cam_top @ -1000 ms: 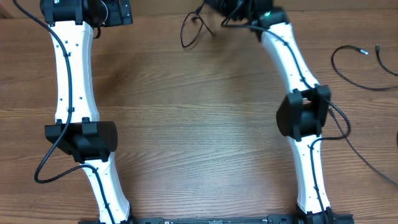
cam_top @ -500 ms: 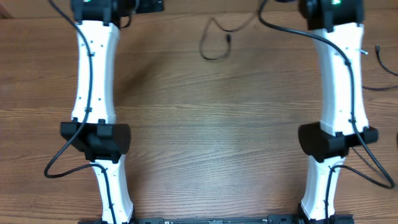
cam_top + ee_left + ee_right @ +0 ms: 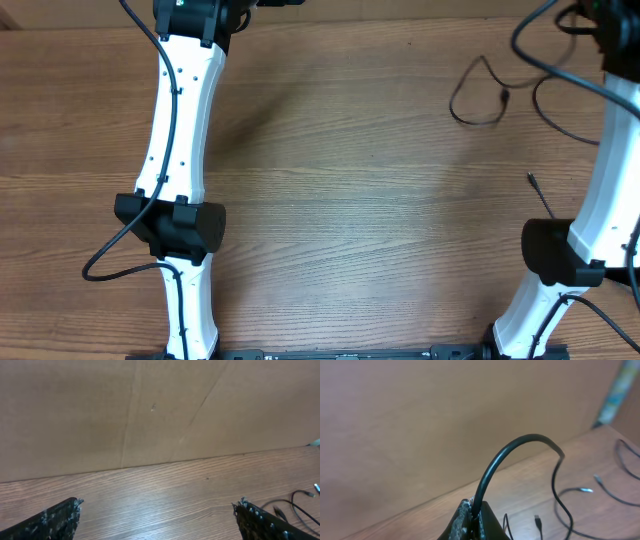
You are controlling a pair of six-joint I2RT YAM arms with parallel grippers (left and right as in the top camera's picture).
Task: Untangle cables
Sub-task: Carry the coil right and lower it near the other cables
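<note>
Wood-grain table [image 3: 350, 200] fills the overhead view, and a plain brown wall [image 3: 150, 410] rises behind its far edge in both wrist views.

The left arm [image 3: 185, 110] runs up the left side of the overhead frame. Its gripper is cut off by the top edge there. In the left wrist view, the left gripper [image 3: 157, 510] shows only two dark fingertips [image 3: 55, 520] in the bottom corners. They stand wide apart with bare table between them and hold nothing. A thin cable end [image 3: 297, 506] lies at the lower right of that view, partly cut by the frame.

The right arm [image 3: 610, 170] climbs the right edge of the overhead frame, and its hand is out of sight past the top right corner. In the right wrist view, the right gripper [image 3: 472, 517] sits at the bottom centre with its fingers pressed together on a black cable [image 3: 520, 440]. That cable arches up and over to the right, then drops toward the table. Further strands [image 3: 580, 490] with small plugs lie blurred at the lower right.

Overhead, a looped cable [image 3: 456, 97] hangs in the air from the right gripper at the upper right. Just beside it is a second strand [image 3: 537, 98], which disappears behind the right arm. A loose plug end [image 3: 532, 178] lies lower, near the arm.
</note>
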